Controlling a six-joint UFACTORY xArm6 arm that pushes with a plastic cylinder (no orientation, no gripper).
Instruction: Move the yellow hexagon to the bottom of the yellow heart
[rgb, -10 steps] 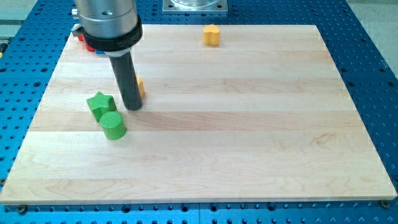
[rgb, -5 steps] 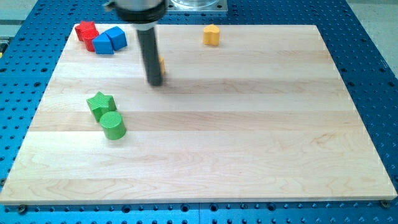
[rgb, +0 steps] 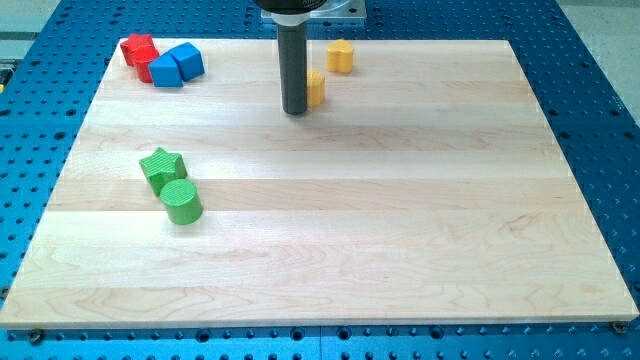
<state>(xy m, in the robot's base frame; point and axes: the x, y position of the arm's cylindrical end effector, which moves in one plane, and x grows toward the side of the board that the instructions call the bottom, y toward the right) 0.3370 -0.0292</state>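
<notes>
Near the twelve o'clock edge of the wooden surface (rgb: 400, 200), the yellow hexagon (rgb: 316, 88) sits touching my tip (rgb: 296, 110) at its three o'clock side, half hidden by the rod. There is no gripper here, only the rod. The block looks small, light and rigid, likely to slide easily; pushing from its seven o'clock face seems best. At one o'clock, just beside it, stands the yellow heart (rgb: 341, 56). Red blocks (rgb: 139, 53), blue blocks (rgb: 176, 64), green star (rgb: 161, 167) and green cylinder (rgb: 182, 200) lie well apart, obstructing nothing.
</notes>
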